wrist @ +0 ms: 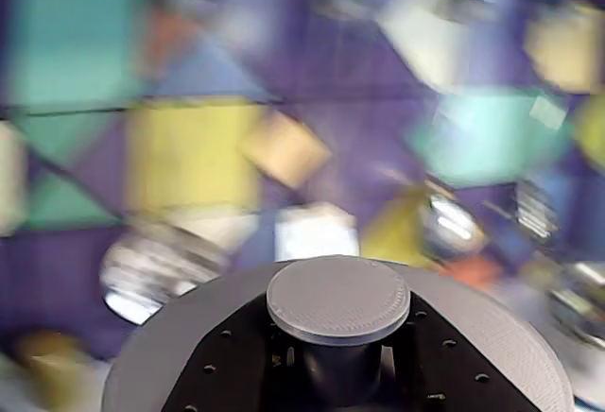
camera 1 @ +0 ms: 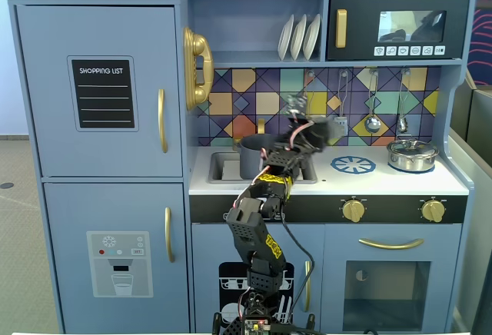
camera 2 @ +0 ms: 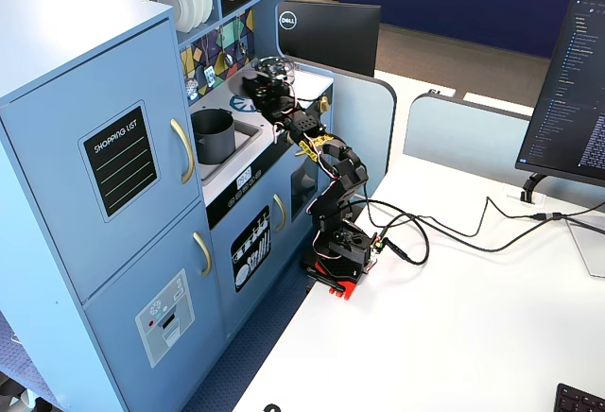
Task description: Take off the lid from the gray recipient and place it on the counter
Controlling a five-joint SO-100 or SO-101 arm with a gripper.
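gripper clenched on lid | held above counter | pot open, in sink

Gray pot stands upright in sink cut-out of white counter, open-topped, no lid on. Lid, matte gray disc w/ round central knob, is up off pot, tilted, above counter right of sink in a fixed view.
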